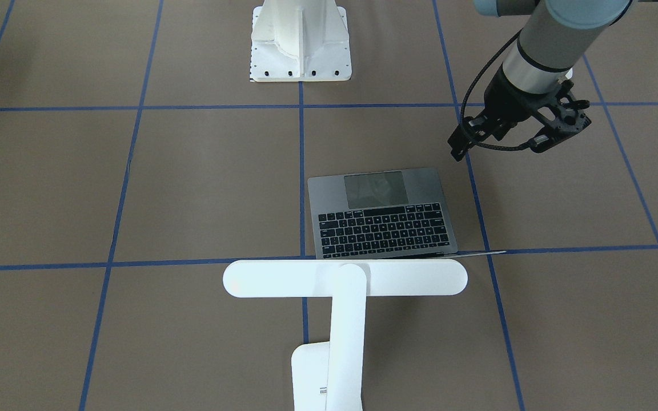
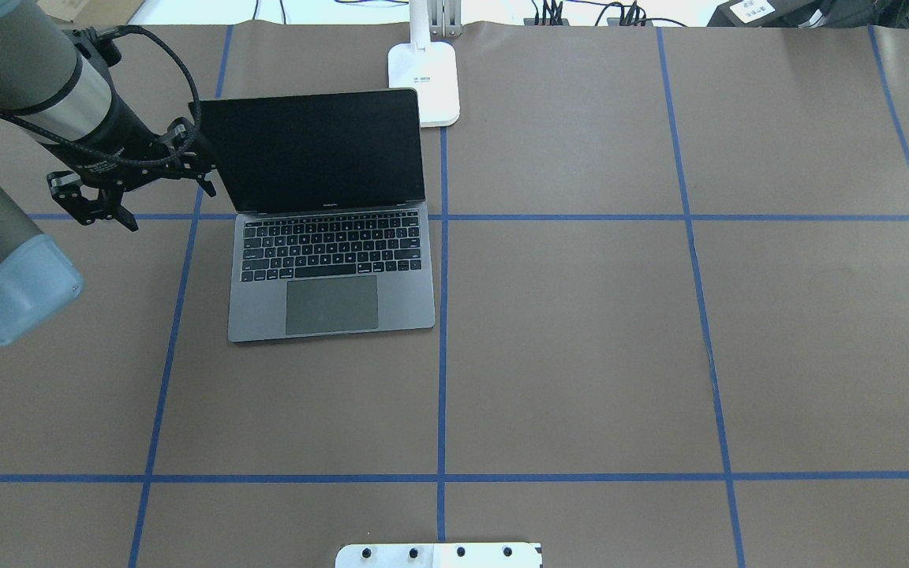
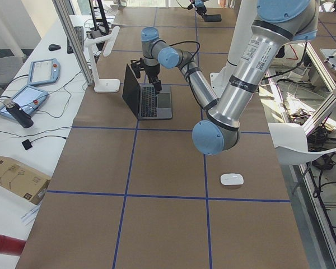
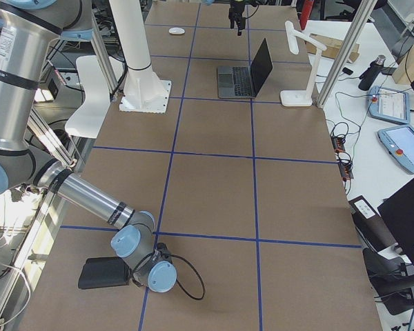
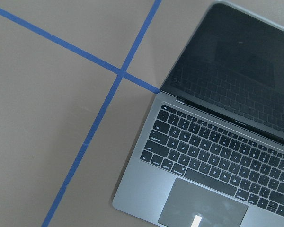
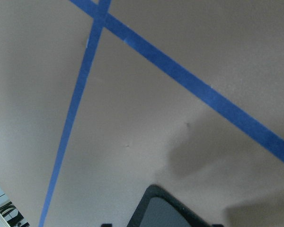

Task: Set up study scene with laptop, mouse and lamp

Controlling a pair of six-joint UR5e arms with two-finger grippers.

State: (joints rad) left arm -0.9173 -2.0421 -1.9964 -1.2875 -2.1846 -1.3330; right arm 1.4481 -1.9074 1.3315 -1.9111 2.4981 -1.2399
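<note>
Laptop [image 2: 332, 268] stands open on the table, screen dark. Clock read from the robot's side:
- Lamp [image 1: 345, 278]: 1 o'clock, just behind.
- Mouse [image 3: 232, 179]: 8 o'clock, well apart.
- Left gripper [image 2: 186, 162]: 10 o'clock beside the screen edge, grasping nothing, jaws wide open.
- Right gripper [image 4: 132, 274]: by the black pad [image 4: 103, 273], grip unreadable.

Overhead and front-facing views look down from opposite sides; both share the laptop [image 2: 331, 237].

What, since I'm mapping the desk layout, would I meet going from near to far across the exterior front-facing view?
lamp → laptop → white ribbed pedestal
</note>
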